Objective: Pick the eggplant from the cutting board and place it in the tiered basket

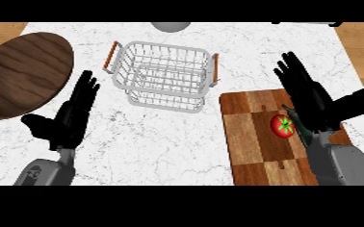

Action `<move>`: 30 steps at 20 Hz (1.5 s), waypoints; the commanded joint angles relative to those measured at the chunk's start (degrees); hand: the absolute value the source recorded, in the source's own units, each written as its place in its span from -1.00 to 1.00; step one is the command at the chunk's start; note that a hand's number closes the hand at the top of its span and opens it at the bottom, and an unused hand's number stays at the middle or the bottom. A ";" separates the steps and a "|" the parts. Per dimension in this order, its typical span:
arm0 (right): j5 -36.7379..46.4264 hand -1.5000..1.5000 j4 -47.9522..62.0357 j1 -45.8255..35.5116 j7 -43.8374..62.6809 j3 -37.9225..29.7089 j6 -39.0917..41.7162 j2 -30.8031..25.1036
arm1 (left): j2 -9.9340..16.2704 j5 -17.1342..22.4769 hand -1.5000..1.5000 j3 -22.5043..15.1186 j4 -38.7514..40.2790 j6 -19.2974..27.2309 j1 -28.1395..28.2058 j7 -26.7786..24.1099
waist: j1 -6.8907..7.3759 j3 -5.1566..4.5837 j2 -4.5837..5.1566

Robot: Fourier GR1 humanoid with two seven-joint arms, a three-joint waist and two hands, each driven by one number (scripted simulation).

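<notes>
A wooden cutting board (250,139) lies at the right of the counter. On it only a thin dark strip of the eggplant (301,129) shows with its greenish stem end, beside a red tomato (281,126). My right hand (307,94) hovers open over the eggplant, fingers straight and pointing away, and hides most of it. The white wire tiered basket (165,77) with brown handles stands in the middle of the counter, left of the board. Open and still, my left hand (71,113) rests at the lower left, fingers up.
A round dark wooden board (28,72) fills the far left. A grey bowl (171,26) sits at the counter's far edge behind the basket. White marble counter (163,139) lies between the hands.
</notes>
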 commanded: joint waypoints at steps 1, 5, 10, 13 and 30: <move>1.05 1.00 5.46 -6.62 1.51 -3.05 1.62 -5.07 | 0.99 -0.64 0.00 1.48 3.95 -1.90 3.14 -2.81 | -1.40 1.36 -1.20; 5.75 1.00 6.67 -6.93 -1.77 -10.60 3.23 -19.44 | -0.71 -7.21 0.00 -2.67 7.42 6.18 5.18 0.22 | -2.35 1.40 -0.79; 13.21 -1.00 16.97 -1.47 2.81 -20.74 -20.14 -18.46 | -0.67 -7.38 0.00 -4.20 5.01 6.70 6.97 3.11 | -2.83 1.60 -0.82; 12.92 -1.00 18.66 -2.36 -2.42 -22.11 -20.88 -17.60 | -0.53 -8.66 0.00 -4.94 3.09 7.38 9.29 4.53 | -1.84 1.46 -1.38; 16.88 -1.00 -4.44 -2.65 40.19 2.21 13.43 -38.71 | -2.34 -11.96 0.00 -6.16 0.05 8.60 10.74 6.92 | -1.70 1.24 -1.73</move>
